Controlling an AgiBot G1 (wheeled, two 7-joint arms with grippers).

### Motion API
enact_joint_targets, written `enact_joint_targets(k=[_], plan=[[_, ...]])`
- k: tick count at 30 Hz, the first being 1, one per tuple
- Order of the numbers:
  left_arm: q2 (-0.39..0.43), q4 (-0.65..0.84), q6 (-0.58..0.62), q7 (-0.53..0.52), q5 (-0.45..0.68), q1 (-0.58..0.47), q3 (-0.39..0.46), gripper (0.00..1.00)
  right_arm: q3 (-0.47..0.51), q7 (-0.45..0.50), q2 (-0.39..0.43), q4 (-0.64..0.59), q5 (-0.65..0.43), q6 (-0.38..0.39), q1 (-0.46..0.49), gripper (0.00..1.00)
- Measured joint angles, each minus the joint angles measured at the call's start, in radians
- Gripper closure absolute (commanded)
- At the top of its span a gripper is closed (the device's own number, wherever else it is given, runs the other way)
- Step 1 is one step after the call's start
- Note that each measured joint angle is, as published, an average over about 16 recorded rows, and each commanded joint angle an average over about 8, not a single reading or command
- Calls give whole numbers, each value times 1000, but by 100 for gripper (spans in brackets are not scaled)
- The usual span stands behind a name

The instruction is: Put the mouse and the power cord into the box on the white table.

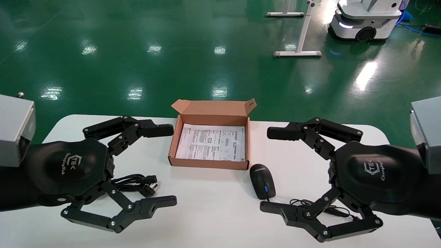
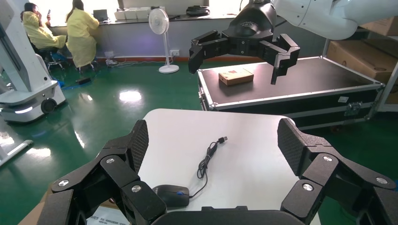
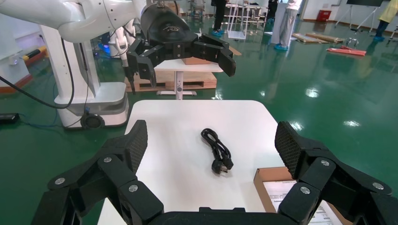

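We see the box (image 1: 210, 146) lying open at the middle of the counter's (image 1: 213, 213) far edge, its flap lid raised and a white printed sheet (image 1: 211, 142) lining its bottom. The mouse (image 1: 262, 181) rests on the counter just beside the box's near right corner, with its thin cable (image 1: 318, 206) trailing toward the counter's right edge. The power cord (image 1: 136, 182) lies coiled near the counter's left edge, plug toward the middle. We find the left claw (image 1: 164, 165) raised above the counter over the cord, fingers spread wide and gripping nothing. The right claw (image 1: 267, 170) hangs over the mouse cable, likewise spread wide and unloaded.
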Motion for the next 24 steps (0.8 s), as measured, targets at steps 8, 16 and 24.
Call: enact_joint_targets(k=[8, 16, 24], plan=[[0, 0, 0, 0, 0, 0, 0, 0, 0, 0, 0, 0, 0, 0, 0, 0], [0, 0, 0, 0, 0, 0, 0, 0, 0, 0, 0, 0, 0, 0, 0, 0], [-3, -1, 8, -2, 11, -5, 6, 0, -1, -2, 0, -2, -2, 0, 1, 0]])
